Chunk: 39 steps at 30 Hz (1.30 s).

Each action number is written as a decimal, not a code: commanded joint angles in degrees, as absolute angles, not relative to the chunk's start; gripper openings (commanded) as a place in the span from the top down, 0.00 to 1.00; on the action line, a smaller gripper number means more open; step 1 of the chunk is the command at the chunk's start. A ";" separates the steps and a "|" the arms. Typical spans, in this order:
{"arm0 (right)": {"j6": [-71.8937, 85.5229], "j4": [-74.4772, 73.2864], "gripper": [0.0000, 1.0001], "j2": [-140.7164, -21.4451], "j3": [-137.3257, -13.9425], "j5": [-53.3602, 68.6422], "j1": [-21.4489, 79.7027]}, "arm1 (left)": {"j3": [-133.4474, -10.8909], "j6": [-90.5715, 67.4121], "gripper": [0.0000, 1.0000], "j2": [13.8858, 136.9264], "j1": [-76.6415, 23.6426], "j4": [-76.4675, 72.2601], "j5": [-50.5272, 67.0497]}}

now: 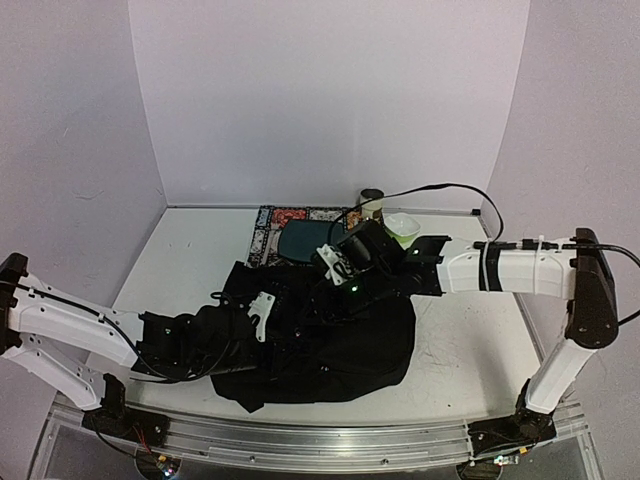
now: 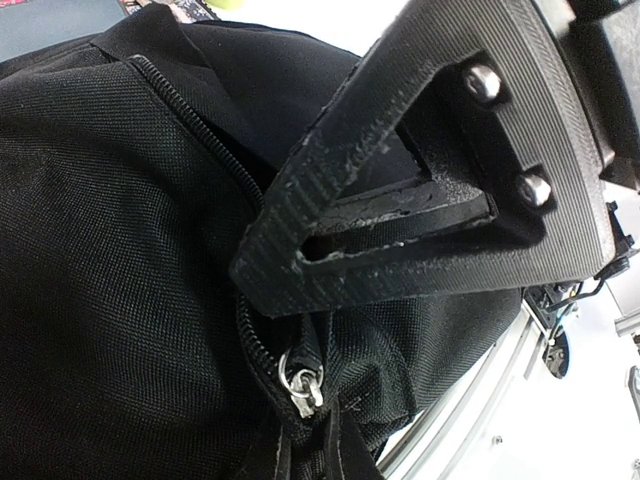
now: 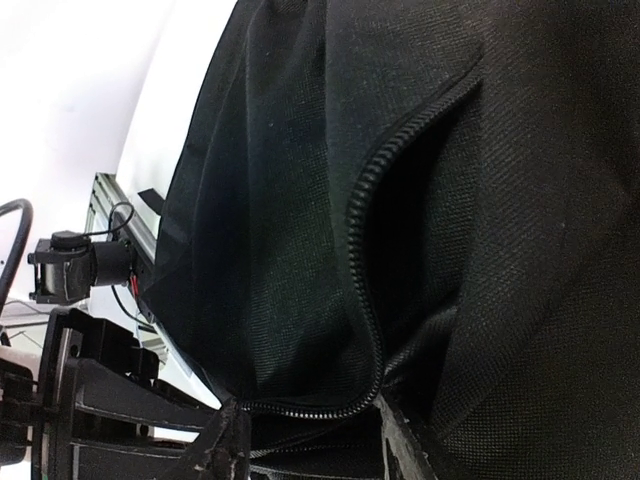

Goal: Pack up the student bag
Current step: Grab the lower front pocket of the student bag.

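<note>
Fingers [image 2: 420, 130] of the left gripper [image 2: 252, 268] were pressed together. Their tips sat against the zipper edge of the student bag [image 2: 100, 260]. Whether any fabric was caught between them could not be told. The right gripper [image 3: 315, 445] had its fingers [image 3: 225, 450] apart, one on either side of the bag's zipper edge and not clamped on it.

Seen from above, the black bag lay slumped in the middle of the white table [image 1: 180, 250], closer to the near edge. The left arm reached onto it from the near left, and the right arm came in from the right to the bag's far side.

The overhead view showed what lay beyond the bag: a patterned mat [image 1: 270, 230] with a dark blue-green flat thing [image 1: 303, 240] on it, a brown cup [image 1: 372, 200] and a pale green bowl [image 1: 403, 228].

Only the left wrist view showed a metal zipper pull [image 2: 300, 385] just above the closed fingertips. Only the right wrist view showed the zipper's mouth, a dark gap curving down between the two rows of teeth to the spread fingers.
</note>
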<state>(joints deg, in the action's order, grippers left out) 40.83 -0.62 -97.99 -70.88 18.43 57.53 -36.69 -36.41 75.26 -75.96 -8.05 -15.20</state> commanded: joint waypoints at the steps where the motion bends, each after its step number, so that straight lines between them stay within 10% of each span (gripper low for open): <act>1: 38.74 -3.31 0.56 -100.71 -72.90 25.39 57.75 | -36.88 -34.64 0.98 74.71 -75.81 -7.42 -16.00; 17: 36.45 -0.90 0.76 -98.68 -75.52 34.39 57.85 | -37.27 -34.19 0.97 75.44 -75.81 -7.52 -16.39; 39: 31.67 -0.54 0.63 -96.25 -73.50 38.20 57.87 | -36.57 -34.91 0.97 74.42 -75.83 -7.42 -16.96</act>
